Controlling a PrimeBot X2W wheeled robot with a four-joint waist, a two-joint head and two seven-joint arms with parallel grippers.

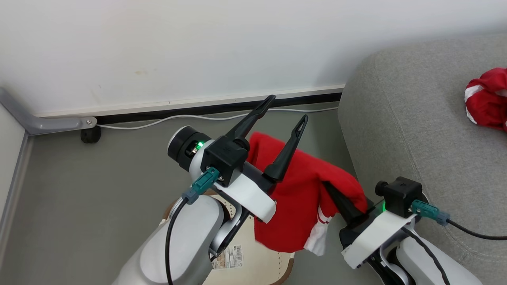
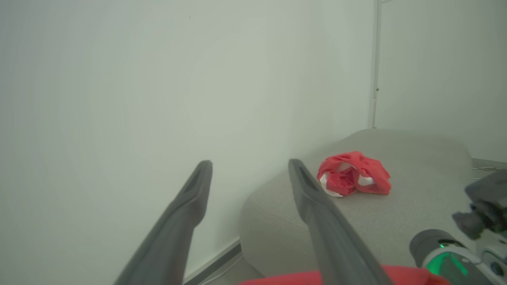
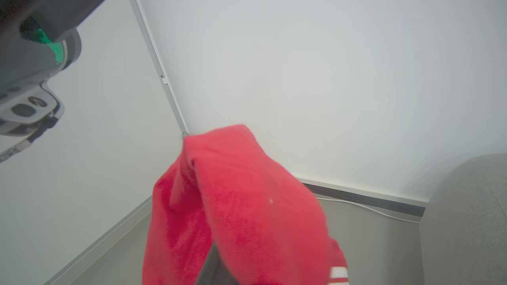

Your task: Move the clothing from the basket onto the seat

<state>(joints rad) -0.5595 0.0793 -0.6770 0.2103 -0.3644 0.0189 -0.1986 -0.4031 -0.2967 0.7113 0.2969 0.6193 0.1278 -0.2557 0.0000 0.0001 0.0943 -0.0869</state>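
Observation:
A red garment of the clothing (image 1: 301,194) with white stripes hangs over my right gripper (image 1: 334,196), which is shut on it just left of the seat's edge. The cloth hides that gripper's fingertips, and in the right wrist view the garment (image 3: 237,206) drapes across them. My left gripper (image 1: 288,109) stands open above and in front of the cloth with nothing between its fingers (image 2: 198,190). The cream basket (image 1: 261,257) with a brown rim sits on the floor below my left arm, mostly hidden. Another red garment (image 1: 487,99) lies bunched on the grey seat (image 1: 416,118), and again the garment (image 2: 352,174) in the left wrist view.
A white wall with a dark baseboard runs behind. A white cable (image 1: 198,117) lies on the grey floor along it. A grey frame with a black caster (image 1: 90,135) stands at the left. My right arm's wrist (image 2: 447,257) shows in the left wrist view.

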